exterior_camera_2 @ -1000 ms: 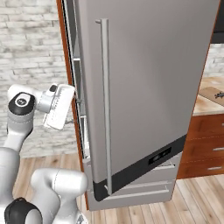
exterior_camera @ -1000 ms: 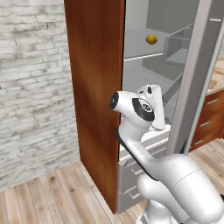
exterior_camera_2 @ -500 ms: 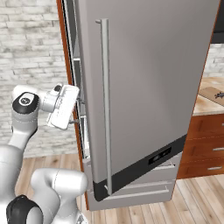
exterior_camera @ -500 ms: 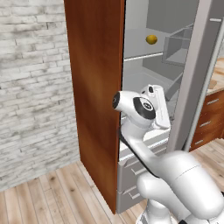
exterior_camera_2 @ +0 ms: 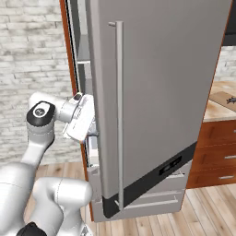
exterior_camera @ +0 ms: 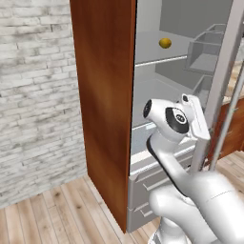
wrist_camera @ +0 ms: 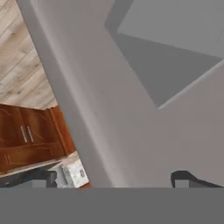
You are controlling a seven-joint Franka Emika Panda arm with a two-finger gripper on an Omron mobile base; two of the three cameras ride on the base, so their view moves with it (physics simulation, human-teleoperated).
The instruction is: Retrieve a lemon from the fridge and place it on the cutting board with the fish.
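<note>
The fridge [exterior_camera_2: 166, 78] stands with its door swung partly out, bar handle [exterior_camera_2: 120, 115] facing the right base view. Inside, the small yellow lemon [exterior_camera: 165, 43] rests on an upper shelf [exterior_camera: 152, 59]. My hand [exterior_camera: 195, 119] is well below the lemon, close to the door's inner side [exterior_camera: 224, 81]; in the right base view the hand [exterior_camera_2: 80, 119] reaches behind the door's edge. My gripper [wrist_camera: 116, 180] is open, its dark fingertips [wrist_camera: 188, 177] wide apart against the door's pale grey inner wall [wrist_camera: 144, 131]. A small dark shape [exterior_camera_2: 229, 98] lies on the far right counter, too small to identify.
A tall brown wood panel [exterior_camera: 102, 95] flanks the fridge on the left, with a brick wall [exterior_camera: 33, 95] beyond. Door bins [exterior_camera: 205, 57] jut from the door's inner side. Wooden drawers [exterior_camera_2: 216, 156] sit under the light counter [exterior_camera_2: 216, 110] at right. Fridge drawers [exterior_camera: 152, 181] are below my arm.
My hand has moved right, deeper into the gap and closer to the door's inner side. The door's handle has shifted slightly right in the right base view. The lemon has not moved.
</note>
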